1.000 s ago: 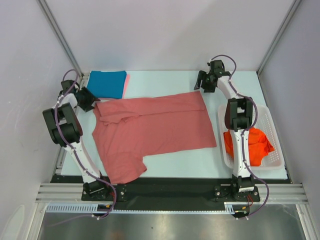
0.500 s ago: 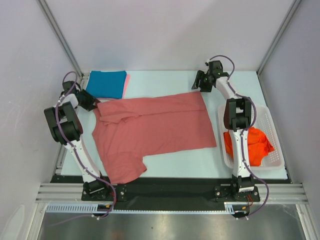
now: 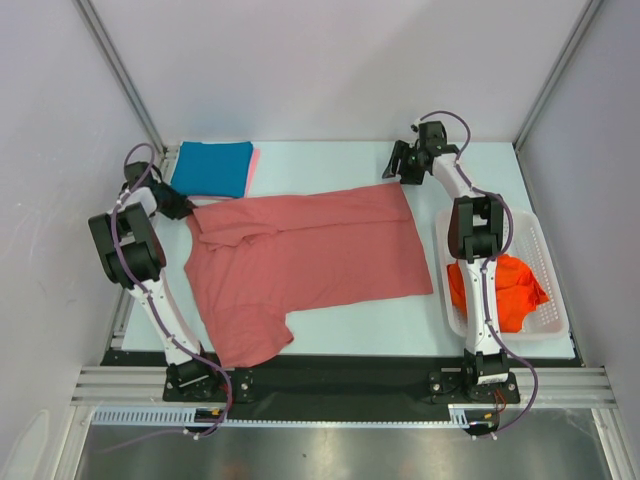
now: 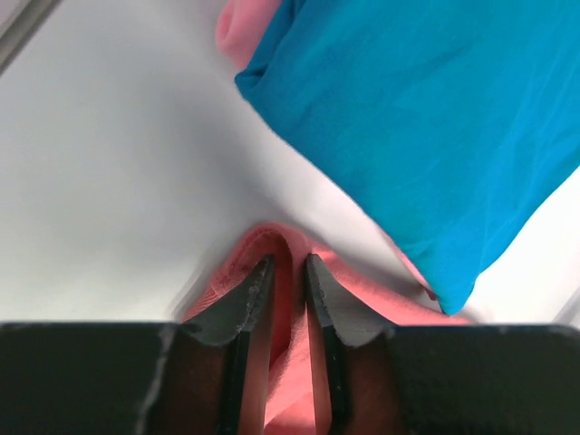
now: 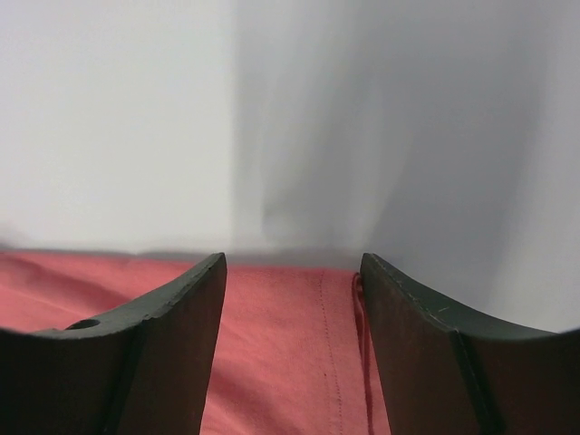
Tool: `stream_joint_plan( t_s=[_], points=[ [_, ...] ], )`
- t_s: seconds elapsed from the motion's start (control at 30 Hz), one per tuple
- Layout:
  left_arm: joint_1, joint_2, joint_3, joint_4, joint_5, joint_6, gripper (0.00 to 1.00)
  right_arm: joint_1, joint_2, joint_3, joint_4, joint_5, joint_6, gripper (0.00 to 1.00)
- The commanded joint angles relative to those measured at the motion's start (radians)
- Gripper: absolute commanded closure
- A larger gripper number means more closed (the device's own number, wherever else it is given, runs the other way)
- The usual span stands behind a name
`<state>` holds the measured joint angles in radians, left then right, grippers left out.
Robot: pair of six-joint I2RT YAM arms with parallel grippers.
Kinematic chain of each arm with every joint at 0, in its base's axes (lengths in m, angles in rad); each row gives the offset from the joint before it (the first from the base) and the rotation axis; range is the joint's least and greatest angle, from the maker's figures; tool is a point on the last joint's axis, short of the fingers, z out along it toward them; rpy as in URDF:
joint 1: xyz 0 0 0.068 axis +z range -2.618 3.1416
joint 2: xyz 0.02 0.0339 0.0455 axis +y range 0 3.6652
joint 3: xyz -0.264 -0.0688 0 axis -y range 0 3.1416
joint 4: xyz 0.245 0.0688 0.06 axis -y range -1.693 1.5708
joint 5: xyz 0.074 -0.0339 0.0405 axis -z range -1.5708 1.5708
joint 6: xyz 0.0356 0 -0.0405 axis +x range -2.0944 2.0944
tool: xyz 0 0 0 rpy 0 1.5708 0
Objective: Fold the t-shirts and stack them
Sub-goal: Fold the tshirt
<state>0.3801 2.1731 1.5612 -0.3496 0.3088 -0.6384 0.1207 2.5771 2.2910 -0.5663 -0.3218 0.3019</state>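
Nudged a touch since a second ago: left gripper (image 3: 176,203), drawn slightly farther from the basket along the cloth's far edge, and right gripper (image 3: 400,165), slid a little the same way. Cloth itself unchanged.

Nearest, left of the white plastic lattice basket (image 3: 556,300) and reaching nearer than its front rim: one sleeve of the dusty salmon-red soft cloth t-shirt (image 3: 310,255). Inside the basket: crumpled bright orange-red t-shirts (image 3: 500,290), not yet folded. Just beside the basket's left wall: the salmon body, spread flat on the pale table (image 3: 400,320), rumpled only at the corner farthest from the basket.

Just beyond the basket's far-left corner: right gripper (image 5: 292,261), fingers wide apart over the shirt's hemmed corner, holding nothing. Well left of the basket, at the opposite far corner: left gripper (image 4: 288,265), fingers narrow, pinching a raised ridge of salmon cloth. Farthest from the basket: folded teal-blue t-shirt (image 3: 213,167), stacked on a light pink t-shirt (image 3: 253,168).

Light, limp, no stiffness at all; likely to sag and drag between held points. Best taken by the stitched hem at both far corners, then lifted together to keep the fold square.
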Motion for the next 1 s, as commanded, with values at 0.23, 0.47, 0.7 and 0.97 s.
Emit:
stream_joint_plan(
  t_s=[0.23, 0.47, 0.7, 0.97],
  points=[
    [0.016, -0.01, 0.06, 0.012, -0.017, 0.028, 0.59, -0.01, 0.034, 0.002, -0.026, -0.037, 0.008, 0.32],
    [0.016, 0.011, 0.083, 0.009, 0.0, 0.025, 0.62, -0.021, 0.011, -0.034, -0.053, 0.029, -0.009, 0.34],
    [0.017, 0.021, 0.082, 0.012, 0.009, 0.026, 0.71, -0.026, -0.011, -0.071, -0.075, 0.058, -0.03, 0.41],
    [0.016, 0.03, 0.077, 0.023, 0.026, 0.025, 0.84, -0.026, -0.015, -0.074, -0.069, 0.052, -0.014, 0.51]
  ],
)
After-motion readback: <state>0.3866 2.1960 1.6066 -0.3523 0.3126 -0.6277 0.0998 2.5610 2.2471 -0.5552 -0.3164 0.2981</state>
